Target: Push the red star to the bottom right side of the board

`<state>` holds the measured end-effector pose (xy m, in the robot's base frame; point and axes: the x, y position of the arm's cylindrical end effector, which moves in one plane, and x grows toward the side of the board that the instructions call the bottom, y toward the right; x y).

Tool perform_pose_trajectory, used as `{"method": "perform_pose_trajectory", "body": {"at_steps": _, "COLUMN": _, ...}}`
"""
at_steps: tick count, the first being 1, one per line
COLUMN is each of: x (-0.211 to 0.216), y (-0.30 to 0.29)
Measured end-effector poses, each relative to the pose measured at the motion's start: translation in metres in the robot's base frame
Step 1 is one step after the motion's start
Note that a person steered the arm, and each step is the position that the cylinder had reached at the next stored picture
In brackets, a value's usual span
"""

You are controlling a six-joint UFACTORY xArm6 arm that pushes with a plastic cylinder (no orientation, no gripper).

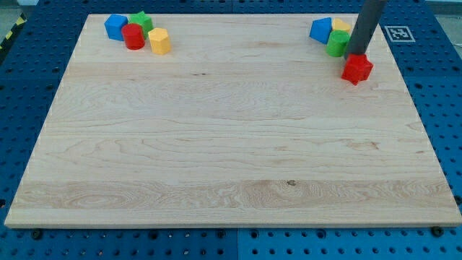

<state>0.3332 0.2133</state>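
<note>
Camera view: wooden board (231, 159) seen on a blue pegboard table (22, 108), with a fiducial tag (398, 33) just off the board's top right corner. Rod (367, 25) seen entering from the view's top at right, slightly tilted; tip (356, 55) set at the top edge of the red star (357, 68), touching or very nearly so. No gripper is fitted, so nothing is held or clamped. Red star located near the top right of the board, well apart from the bottom right corner. Just to the view's upper left of the star, a tight cluster is noted: blue block (321, 29), yellow block (340, 27), green block (337, 44), the green one partly hidden behind the rod. At top left a second cluster is noted, blocks touching or nearly so: blue block (114, 27), green block (142, 22), red cylinder (133, 36), yellow block (159, 41).
</note>
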Motion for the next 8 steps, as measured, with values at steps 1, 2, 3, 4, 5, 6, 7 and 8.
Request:
{"method": "perform_pose_trajectory", "body": {"at_steps": 1, "x": 0.025, "y": -0.007}}
{"method": "perform_pose_trajectory", "body": {"at_steps": 2, "x": 0.049, "y": -0.008}}
{"method": "perform_pose_trajectory", "body": {"at_steps": 3, "x": 0.076, "y": -0.009}}
{"method": "perform_pose_trajectory", "body": {"at_steps": 4, "x": 0.104, "y": -0.009}}
{"method": "perform_pose_trajectory", "body": {"at_steps": 5, "x": 0.132, "y": -0.010}}
{"method": "perform_pose_trajectory", "body": {"at_steps": 6, "x": 0.157, "y": -0.010}}
{"method": "perform_pose_trajectory", "body": {"at_steps": 7, "x": 0.179, "y": -0.010}}
{"method": "perform_pose_trajectory", "body": {"at_steps": 8, "x": 0.198, "y": -0.009}}
